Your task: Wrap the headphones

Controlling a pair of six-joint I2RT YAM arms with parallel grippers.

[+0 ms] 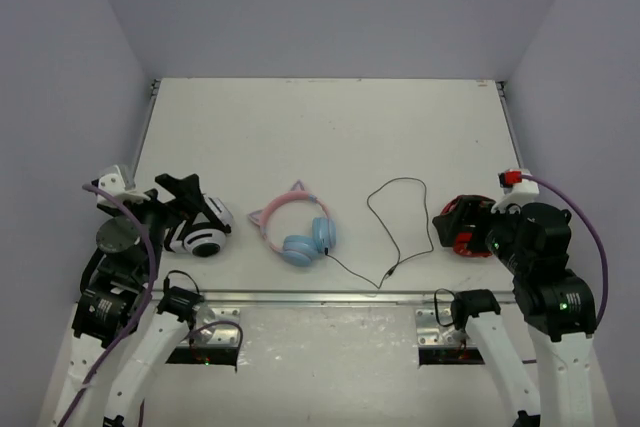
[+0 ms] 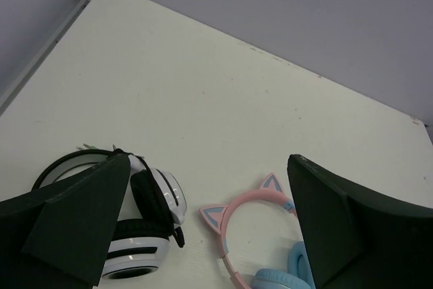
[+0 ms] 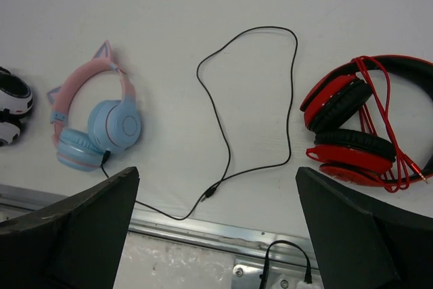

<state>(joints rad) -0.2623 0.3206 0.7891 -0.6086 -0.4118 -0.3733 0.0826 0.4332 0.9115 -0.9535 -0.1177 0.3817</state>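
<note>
The headphones (image 1: 297, 229) lie flat at the table's near middle, with a pink cat-ear headband and light blue ear cups. They also show in the left wrist view (image 2: 247, 218) and the right wrist view (image 3: 91, 116). Their thin black cable (image 1: 400, 215) runs loose from the cups along the near edge and loops to the right (image 3: 224, 133); its plug (image 3: 211, 192) lies free. My left gripper (image 1: 188, 195) is open and empty, up and left of the headphones (image 2: 208, 162). My right gripper (image 1: 468, 215) is open and empty, to the right of the cable loop (image 3: 216, 170).
Black-and-white headphones (image 1: 205, 234) lie under my left gripper (image 2: 145, 225). Red-and-black headphones (image 1: 460, 239) with a red cable lie under my right gripper (image 3: 355, 133). A metal rail (image 1: 320, 297) runs along the table's near edge. Walls close off the left, right and far sides.
</note>
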